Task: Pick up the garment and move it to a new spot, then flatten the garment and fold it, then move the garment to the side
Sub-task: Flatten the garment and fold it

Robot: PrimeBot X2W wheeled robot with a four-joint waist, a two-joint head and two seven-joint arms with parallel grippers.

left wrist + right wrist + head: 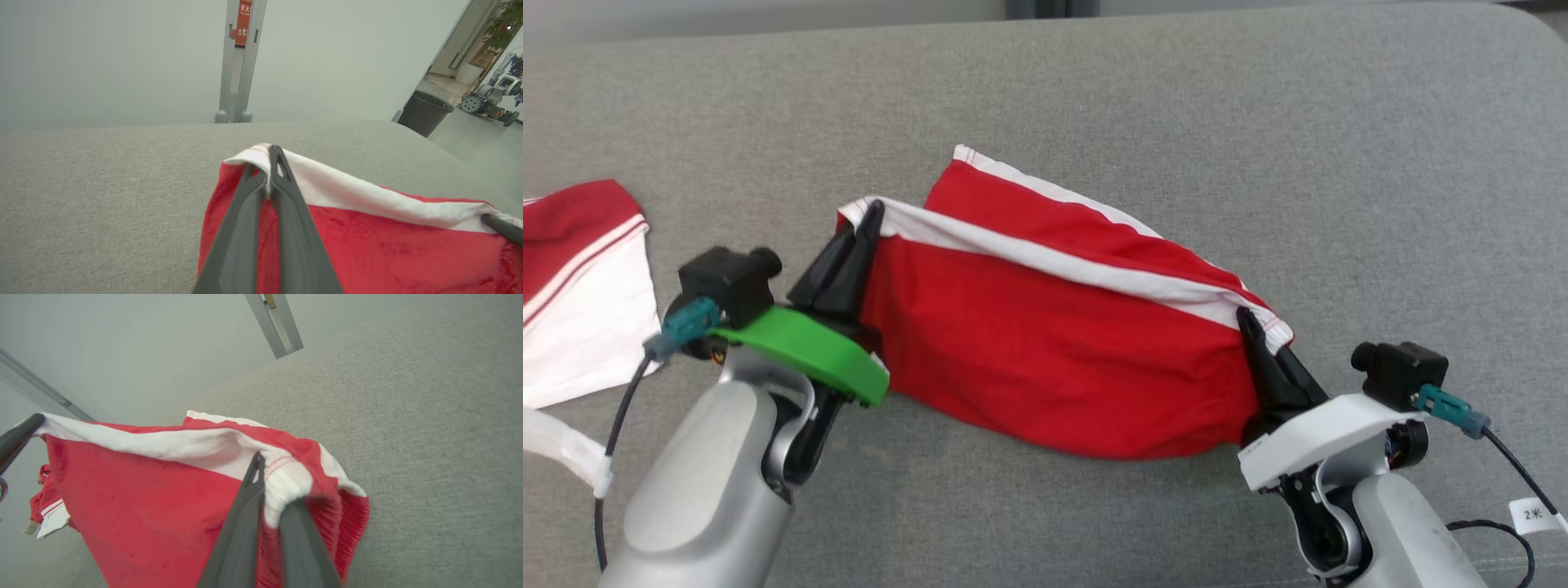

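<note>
While left gripper point(872, 219) and right gripper point(1247, 317) clamp garment point(1045, 343) | left wrist view: bin point(425, 112)

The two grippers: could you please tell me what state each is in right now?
Left gripper: closed on the white-banded edge of the red garment.
Right gripper: closed on the same edge, at its other end.

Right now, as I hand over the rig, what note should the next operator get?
Left gripper: shut on the garment, at the left end of its white band.
Right gripper: shut on the same band, at the right end.
Garment: stretched between the two grippers over the grey cushion, with its rear flap resting on it.
Second garment: lying at the far left.
Done: garment gripped at both ends.
Left: lay it flat, fold it, move it aside.
</note>
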